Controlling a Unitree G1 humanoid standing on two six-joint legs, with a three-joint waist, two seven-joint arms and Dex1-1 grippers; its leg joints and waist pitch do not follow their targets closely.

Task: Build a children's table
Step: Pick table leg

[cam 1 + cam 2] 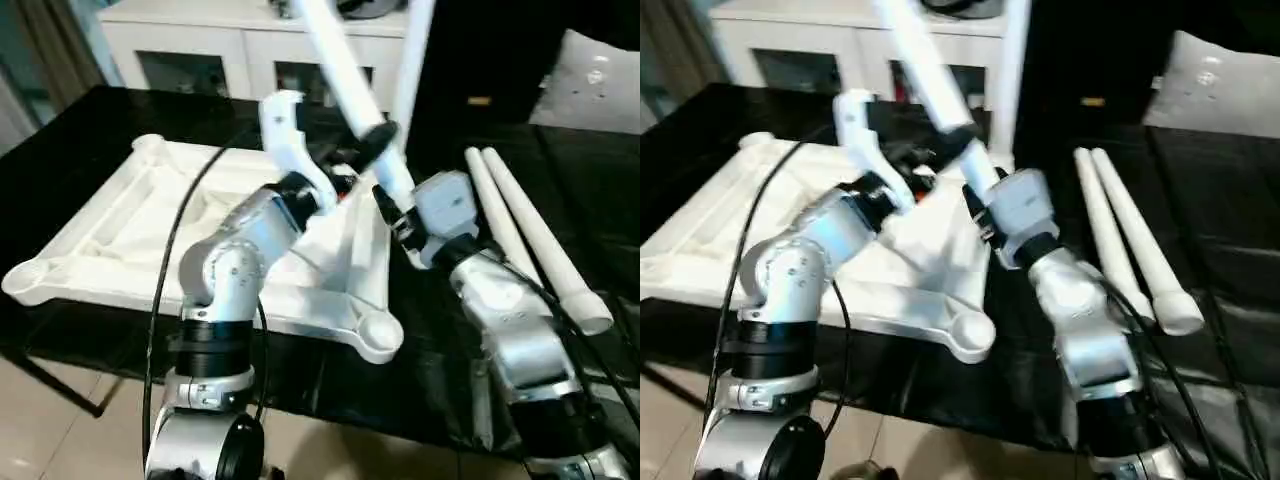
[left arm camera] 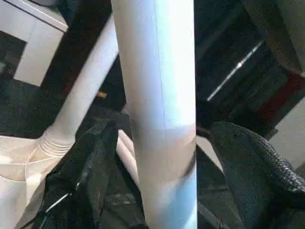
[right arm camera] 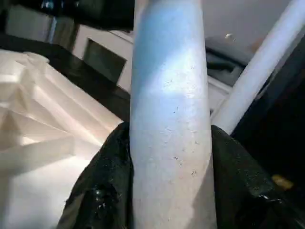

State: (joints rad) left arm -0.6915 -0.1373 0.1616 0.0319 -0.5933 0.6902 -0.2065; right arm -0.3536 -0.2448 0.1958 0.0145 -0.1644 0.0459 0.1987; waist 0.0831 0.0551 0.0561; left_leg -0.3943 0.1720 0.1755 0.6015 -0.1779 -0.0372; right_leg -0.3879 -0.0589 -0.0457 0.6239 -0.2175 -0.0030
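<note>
Your view looks down over both silver forearms at a black-covered work surface (image 1: pixel 90 130). On it lies the white table top (image 1: pixel 120 240), upside down, with its ribbed underside and round corner sockets facing up.

Your right gripper (image 1: pixel 388 205) is clenched on a long white table leg (image 1: pixel 345 75) that slants up and away over the far right part of the top; in the right wrist view the black fingers (image 3: pixel 109 176) press against both sides of the leg. Your left gripper (image 1: pixel 362 152) sits higher on the same leg with its jaws released: in the left wrist view, the fingers (image 2: pixel 88 167) stand apart from the leg, with gaps on both sides.

A second leg (image 1: pixel 412 60) stands upright in the far right corner socket. Two spare legs (image 1: pixel 540 235) lie side by side on the black surface to your right. A white glass-doored cabinet (image 1: pixel 200 45) stands behind the table.
</note>
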